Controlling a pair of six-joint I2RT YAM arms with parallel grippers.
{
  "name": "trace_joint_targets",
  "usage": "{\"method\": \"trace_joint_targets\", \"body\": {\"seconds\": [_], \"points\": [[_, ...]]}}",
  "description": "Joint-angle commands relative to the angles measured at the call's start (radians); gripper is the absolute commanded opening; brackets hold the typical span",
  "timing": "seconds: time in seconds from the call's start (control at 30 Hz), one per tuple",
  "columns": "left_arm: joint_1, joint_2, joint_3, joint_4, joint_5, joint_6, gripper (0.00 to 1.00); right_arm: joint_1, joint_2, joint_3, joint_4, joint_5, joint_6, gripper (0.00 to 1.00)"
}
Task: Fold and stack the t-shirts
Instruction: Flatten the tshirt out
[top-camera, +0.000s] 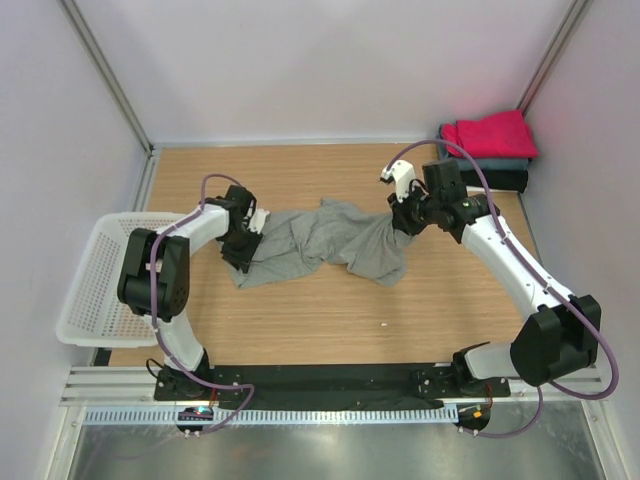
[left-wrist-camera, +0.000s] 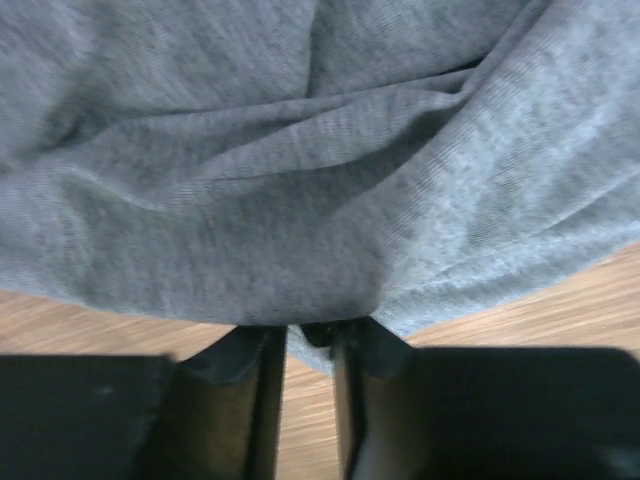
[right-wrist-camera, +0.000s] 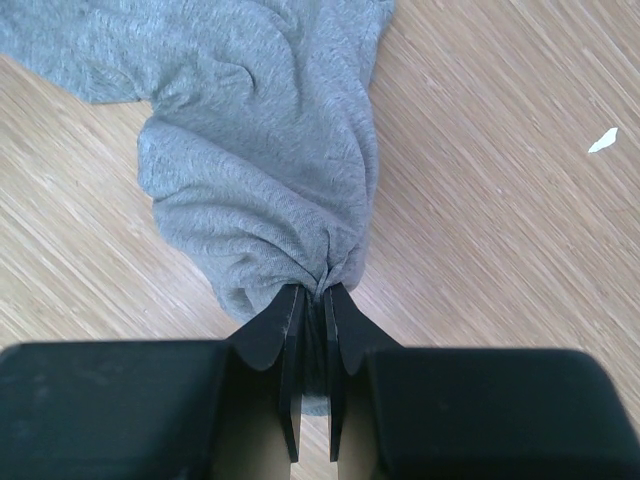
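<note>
- The grey t-shirt (top-camera: 322, 243) lies crumpled in a long band across the middle of the table (top-camera: 330, 335), stretched between the two grippers.
- The right gripper (top-camera: 403, 222) sits at the shirt's right end. In the right wrist view its jaws are clamped on a gathered bunch of grey cloth, which fans out from the fingertips (right-wrist-camera: 290, 315) onto the wood.
- The left gripper (top-camera: 242, 260) is down at the shirt's left end. In the left wrist view its fingers (left-wrist-camera: 262, 355) stand only narrowly apart, with a fold of the hem hanging between the tips. Whether they actually bite the cloth cannot be told.
- The shirt's middle is twisted and heaped in folds, with a wider lobe drooping toward the near side close to the right gripper.
- A white mesh basket (top-camera: 85, 300) sits at the table's left edge, just beside the left arm's elbow. The grey shirt lies outside it.
- In the far right corner, well apart from the grey shirt, three folded tees are stacked: a magenta-red t-shirt (top-camera: 492, 132) on top, a slate-blue t-shirt (top-camera: 505, 163) under it and a black t-shirt (top-camera: 512, 180) at the bottom.
- The right arm's cable arcs between that stack and the gripper.
- A small white scrap (top-camera: 385, 323) lies on bare wood on the near side of the shirt.
</note>
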Motion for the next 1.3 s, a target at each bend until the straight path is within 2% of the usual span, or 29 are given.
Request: {"method": "trace_joint_targets", "body": {"seconds": [0.0,0.03,0.13,0.3,0.5,0.63,0.8,0.83,0.93,1.07,1.17,1.2,1.27], "points": [[0.0,-0.02,-0.018,0.01,-0.025,0.008,0.21,-0.009,0.0,-0.007,0.061,-0.024,0.024,0.01],[-0.001,-0.034,-0.021,0.01,-0.019,0.008,0.11,-0.012,0.0,-0.004,0.058,-0.023,0.024,0.01],[-0.001,-0.093,-0.012,-0.008,0.0,0.021,0.03,-0.018,-0.012,0.003,0.06,0.0,0.024,0.01],[0.0,-0.251,0.064,-0.11,0.043,0.065,0.01,-0.065,-0.107,0.006,0.139,0.113,0.069,0.01],[0.0,-0.53,0.149,-0.101,0.009,0.122,0.01,-0.151,-0.162,0.099,0.167,0.186,0.146,0.01],[-0.001,-0.67,0.184,-0.099,0.007,0.159,0.01,-0.153,-0.208,0.173,0.091,0.125,0.175,0.01],[0.0,-0.834,0.236,-0.117,0.076,0.179,0.02,-0.162,-0.346,0.278,-0.072,-0.069,0.164,0.01],[0.0,-0.871,0.249,-0.119,0.084,0.18,0.02,-0.203,-0.358,0.303,-0.098,-0.113,0.15,0.01],[-0.001,-0.867,0.354,-0.156,0.078,0.176,0.03,-0.22,-0.391,0.374,-0.182,-0.222,0.094,0.01],[-0.001,-0.764,0.478,-0.081,0.002,0.18,0.03,-0.225,-0.34,0.478,-0.155,-0.201,0.118,0.01],[-0.001,-0.663,0.522,-0.022,-0.107,0.2,0.02,-0.225,-0.236,0.523,-0.045,-0.077,0.141,0.01],[0.002,-0.582,0.52,0.017,-0.168,0.217,0.0,-0.225,-0.207,0.503,-0.014,-0.043,0.133,0.01],[0.0,-0.49,0.499,0.07,-0.206,0.225,0.0,-0.225,-0.103,0.468,0.078,0.029,0.115,0.01]]}}
